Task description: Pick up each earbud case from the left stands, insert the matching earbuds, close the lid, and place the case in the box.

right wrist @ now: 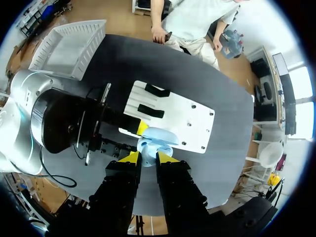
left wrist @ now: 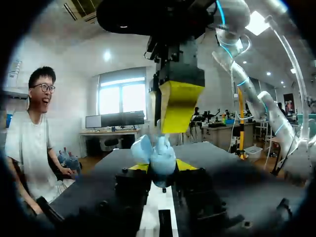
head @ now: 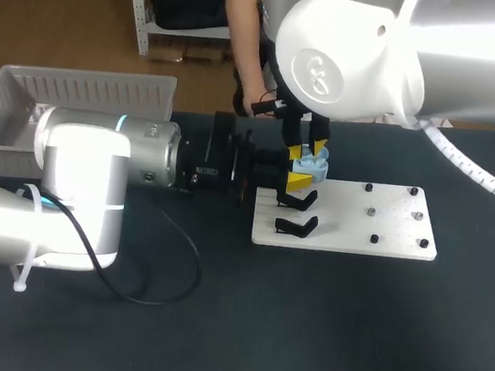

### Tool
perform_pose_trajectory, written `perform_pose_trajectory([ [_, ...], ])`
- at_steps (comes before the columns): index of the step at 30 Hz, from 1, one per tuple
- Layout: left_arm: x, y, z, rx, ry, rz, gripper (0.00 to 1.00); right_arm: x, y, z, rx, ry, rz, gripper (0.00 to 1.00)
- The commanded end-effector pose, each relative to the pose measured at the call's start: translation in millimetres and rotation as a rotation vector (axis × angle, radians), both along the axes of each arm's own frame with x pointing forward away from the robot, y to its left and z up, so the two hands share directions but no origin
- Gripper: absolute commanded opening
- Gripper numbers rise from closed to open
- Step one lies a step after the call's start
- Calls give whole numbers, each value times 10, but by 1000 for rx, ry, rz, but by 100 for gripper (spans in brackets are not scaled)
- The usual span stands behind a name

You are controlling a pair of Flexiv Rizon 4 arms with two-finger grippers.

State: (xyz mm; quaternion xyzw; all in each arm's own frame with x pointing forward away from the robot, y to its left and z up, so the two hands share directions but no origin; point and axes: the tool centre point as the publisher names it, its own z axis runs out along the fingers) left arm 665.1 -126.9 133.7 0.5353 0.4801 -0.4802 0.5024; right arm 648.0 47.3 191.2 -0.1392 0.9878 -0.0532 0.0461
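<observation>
Currently the light-blue earbud case (head: 312,165) is up off the table, between the left pair of yellow tips. Left gripper (left wrist: 161,167): fingers set narrow, one on each flank of the case's lower body, holding it. Right gripper (right wrist: 147,157): comes down from above, fingers also narrow, closed on a small earbud just above the open case. Only the left gripper holds the case.

Case shape, left wrist view: two rounded lobes splayed apart just ahead of the left fingertips. Reads as lid open, not shut. Whether the other earbud is seated inside, cannot tell; the right fingers cover the opening.

Below the fingers: white board (head: 350,216). Two black stands (head: 300,200) sit just under and beside the held case, neither carrying a case. Small dark pegs (head: 371,212) are scattered across the board's far half, well apart from the fingers; too small to say what they hold.

White box (head: 89,89) sits well away, behind the left arm's side. No case shows in it.

Progress, as a judgement: pick-up done for this case; work is at the insert step. Left to do: confirm earbuds in, shut lid, carry to box, release. Nothing boxed yet as far as can be seen.
</observation>
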Motion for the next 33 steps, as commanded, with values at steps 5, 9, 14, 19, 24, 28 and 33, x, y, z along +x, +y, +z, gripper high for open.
perform_pose_trajectory([
  [5,-8,-8,-7,-3,-3,5,0,-29,4,-18,3,-2,3,0],
  [9,-8,-8,-7,-3,-3,5,0,-25,2,-25,6,-1,2,0],
  [14,-8,-8,-7,-3,-3,5,0,-11,-13,-34,6,-2,-3,0],
  [19,-8,-8,-7,-3,-3,5,0,-7,-19,-36,6,-3,-5,0],
  [24,-8,-8,-7,-3,-3,5,0,5,-26,-43,9,-4,-7,0],
  [28,-8,-8,-7,-3,-3,5,0,15,-27,-52,12,-4,-9,0],
  [33,-8,-8,-7,-3,-3,5,0,26,-19,-68,18,-2,-8,0],
])
